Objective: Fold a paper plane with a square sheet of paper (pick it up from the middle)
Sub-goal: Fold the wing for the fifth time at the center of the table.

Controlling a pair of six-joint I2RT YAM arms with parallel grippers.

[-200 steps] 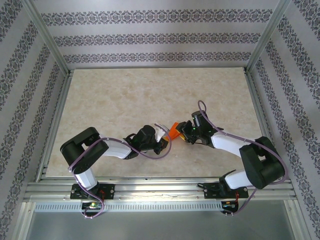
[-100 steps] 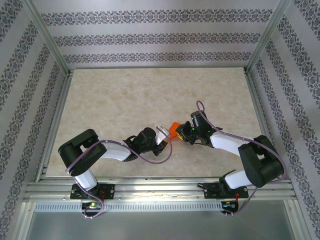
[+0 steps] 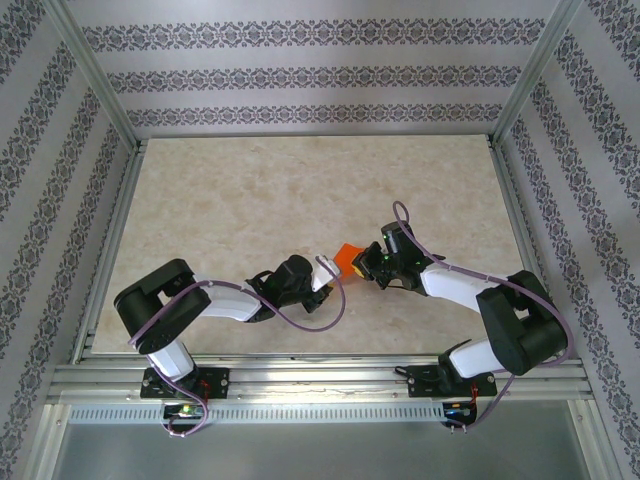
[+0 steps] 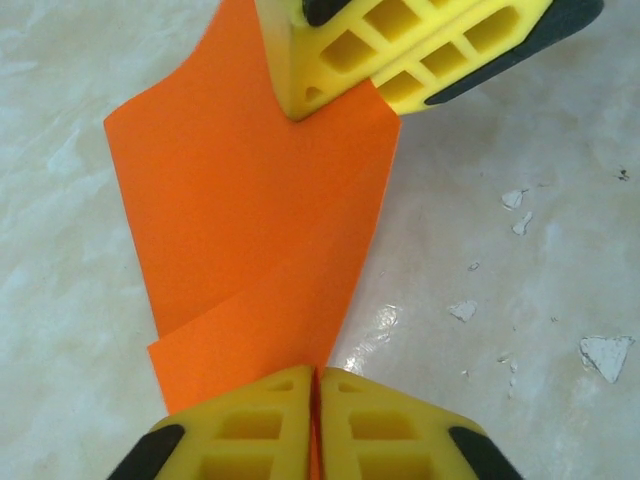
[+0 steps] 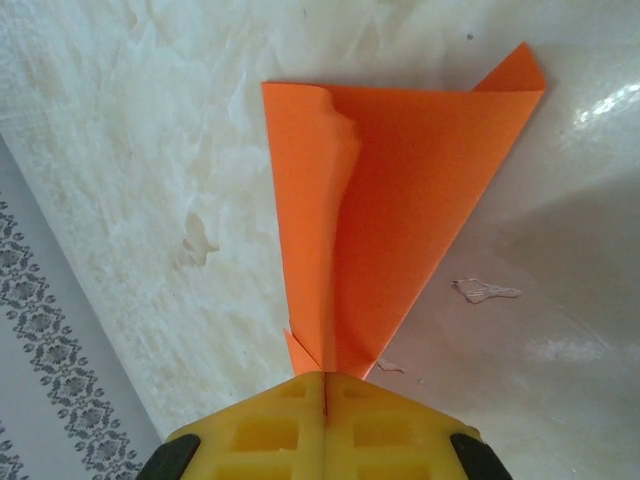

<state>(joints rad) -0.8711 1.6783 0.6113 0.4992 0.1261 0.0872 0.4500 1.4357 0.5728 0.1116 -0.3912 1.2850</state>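
The orange paper plane [image 3: 347,256] is a folded sheet held just above the middle of the table, between my two grippers. In the left wrist view the paper plane [image 4: 250,200] shows overlapping folded layers, and my left gripper [image 4: 317,375] is slightly open at its near edge. The right gripper's yellow fingers [image 4: 400,50] pinch its far end. In the right wrist view the paper plane [image 5: 400,180] fans out from a narrow point, with a centre crease and a curled flap, and my right gripper [image 5: 325,378] is shut on that point. From above, the left gripper [image 3: 330,272] and right gripper [image 3: 364,266] nearly meet.
The marbled tabletop [image 3: 250,200] stretches open behind and to both sides. Metal rails [image 3: 110,250] and patterned walls enclose it. Small white flecks [image 4: 600,355] lie on the surface near the paper.
My left gripper has barely moved and is opening slightly on the paper. The paper and right gripper have hardly shifted.
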